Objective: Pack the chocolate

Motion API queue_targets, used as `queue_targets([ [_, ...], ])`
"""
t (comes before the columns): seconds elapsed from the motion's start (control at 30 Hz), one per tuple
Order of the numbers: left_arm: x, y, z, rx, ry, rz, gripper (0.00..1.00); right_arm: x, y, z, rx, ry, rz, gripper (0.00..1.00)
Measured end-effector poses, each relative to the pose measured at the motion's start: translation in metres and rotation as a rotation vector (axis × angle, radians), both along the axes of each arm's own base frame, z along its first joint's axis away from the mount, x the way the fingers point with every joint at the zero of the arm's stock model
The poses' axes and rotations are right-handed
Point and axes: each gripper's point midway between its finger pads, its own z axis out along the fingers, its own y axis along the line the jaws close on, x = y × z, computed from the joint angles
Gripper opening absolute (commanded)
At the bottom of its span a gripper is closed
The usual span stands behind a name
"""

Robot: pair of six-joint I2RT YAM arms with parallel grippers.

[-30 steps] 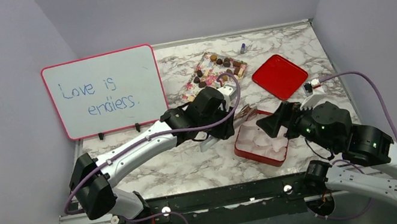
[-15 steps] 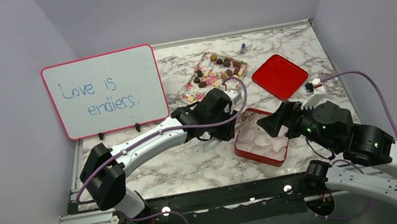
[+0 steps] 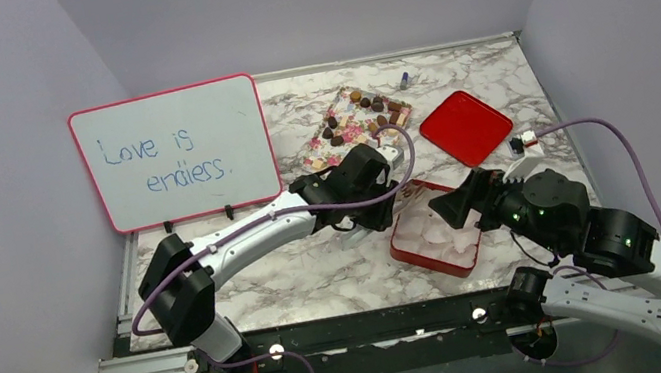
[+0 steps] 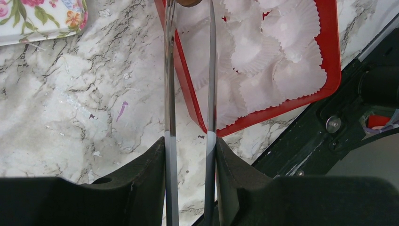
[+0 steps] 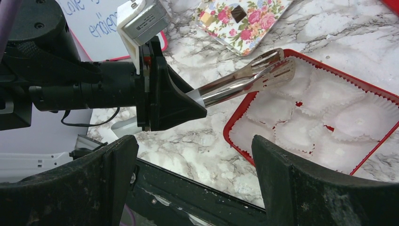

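Left gripper (image 4: 189, 181) is clamped on the tongs (image 4: 211, 84). The blades run near parallel with a narrow gap between them.
The tong tips pinch one brown chocolate (image 4: 189, 2), which is cut off by the top edge of the left wrist view. The right wrist view shows the tips over the box (image 3: 420, 259) corner nearest the tray (image 3: 314, 162).
The box is red and lined with white paper cups (image 4: 256, 49).
Right gripper (image 5: 195, 141) is spread wide with nothing between its fingers. It hovers at the box's 3 o'clock side.
The remaining chocolates (image 3: 372, 105) lie on the floral tray, at 11 o'clock from the box and well apart from it.
A red lid (image 3: 466, 126) sits on the table (image 3: 300, 273) at 1 o'clock from the box.
A whiteboard (image 3: 174, 152) stands at 10 o'clock.
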Motion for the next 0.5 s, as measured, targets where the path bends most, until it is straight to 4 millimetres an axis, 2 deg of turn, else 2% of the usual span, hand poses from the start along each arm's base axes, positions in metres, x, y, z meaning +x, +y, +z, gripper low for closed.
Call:
queue_targets([
  [0.5,0.0053,-0.0021,0.0002,0.007,-0.014,0.010,0.41,-0.0005,-0.0007,0.0011,0.005,-0.003,0.000,0.96],
])
